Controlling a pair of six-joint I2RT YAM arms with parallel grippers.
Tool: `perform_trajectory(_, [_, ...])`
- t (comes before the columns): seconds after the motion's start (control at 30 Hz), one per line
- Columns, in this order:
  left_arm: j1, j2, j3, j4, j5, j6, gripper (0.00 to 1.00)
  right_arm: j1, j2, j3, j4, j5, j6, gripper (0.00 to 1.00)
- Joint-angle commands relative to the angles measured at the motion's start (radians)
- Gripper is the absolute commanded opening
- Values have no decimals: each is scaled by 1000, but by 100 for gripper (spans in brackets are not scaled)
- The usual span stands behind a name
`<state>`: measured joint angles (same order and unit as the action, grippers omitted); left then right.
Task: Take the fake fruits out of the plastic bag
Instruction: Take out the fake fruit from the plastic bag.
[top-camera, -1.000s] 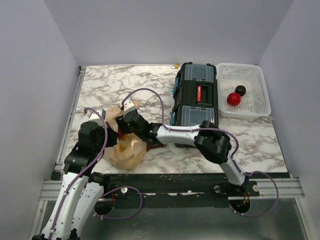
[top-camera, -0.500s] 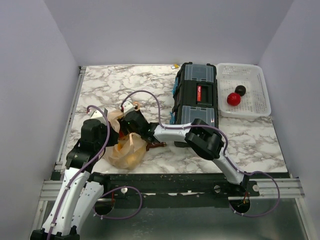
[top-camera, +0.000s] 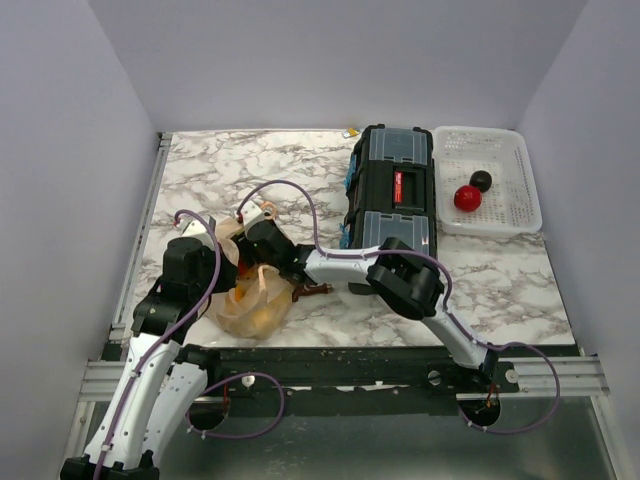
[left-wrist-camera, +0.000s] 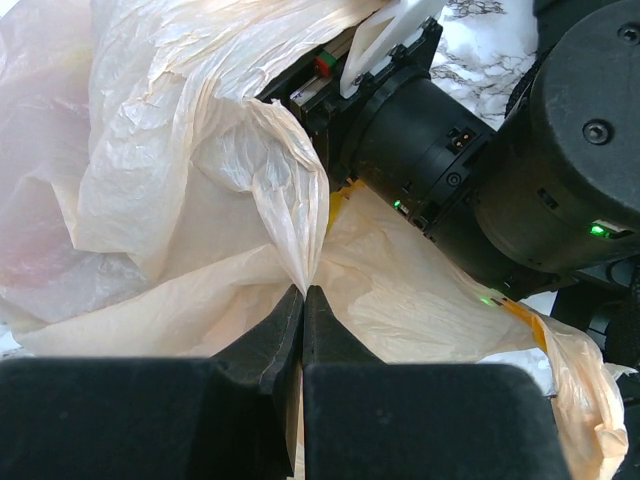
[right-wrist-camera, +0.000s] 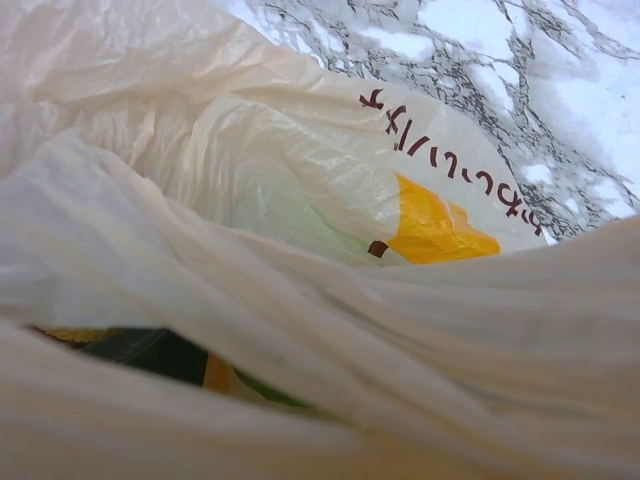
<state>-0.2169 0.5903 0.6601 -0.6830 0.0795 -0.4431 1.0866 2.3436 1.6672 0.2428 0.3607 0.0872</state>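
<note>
Bag (top-camera: 252, 300) sits at the near left of the table (top-camera: 230, 165), slumped in front of the left arm. The left gripper (left-wrist-camera: 303, 298) has its fingers pressed together on a thin fold of the film, right at the crease, holding the mouth up.

Just right of that, the right gripper (left-wrist-camera: 335, 85) is shoved into the opening. I honestly can't tell how its fingers are set, the plastic swallows them in every view.

Further right is the toolbox (top-camera: 395, 200), then the basket (top-camera: 525, 180) with a red ball (top-camera: 466, 197) and a dark ball (top-camera: 481, 180) already in it. So I'd guess we're mid-task, fishing for the next fruit.

To do this bit well, I'd keep the left pinch high and taut so the mouth doesn't collapse. I'd also get the right fingers past that loose fold before closing, or they'll just grab film.

View differences:
- The top one gives the layout and an orange glow through the bag's side (top-camera: 262, 315), plus a bit of red and orange in the open mouth.
- The left wrist one shows the pinch clearly.
- The right wrist one peeks inside too: a dark green shape (right-wrist-camera: 140, 350) and an orange sliver (right-wrist-camera: 215, 372) under a big fold, so fruits are left in there.
</note>
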Motion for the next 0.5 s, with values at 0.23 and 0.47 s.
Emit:
perform_trajectory(0.23, [-3,-6,26,-6,-12,-5,0,-2,-113,-74,28,-105,36,31])
perform_trajectory(0.47, [-2,-18,26,-7,-21,-8,0,-1,-284,-209,-4,-268,95,18])
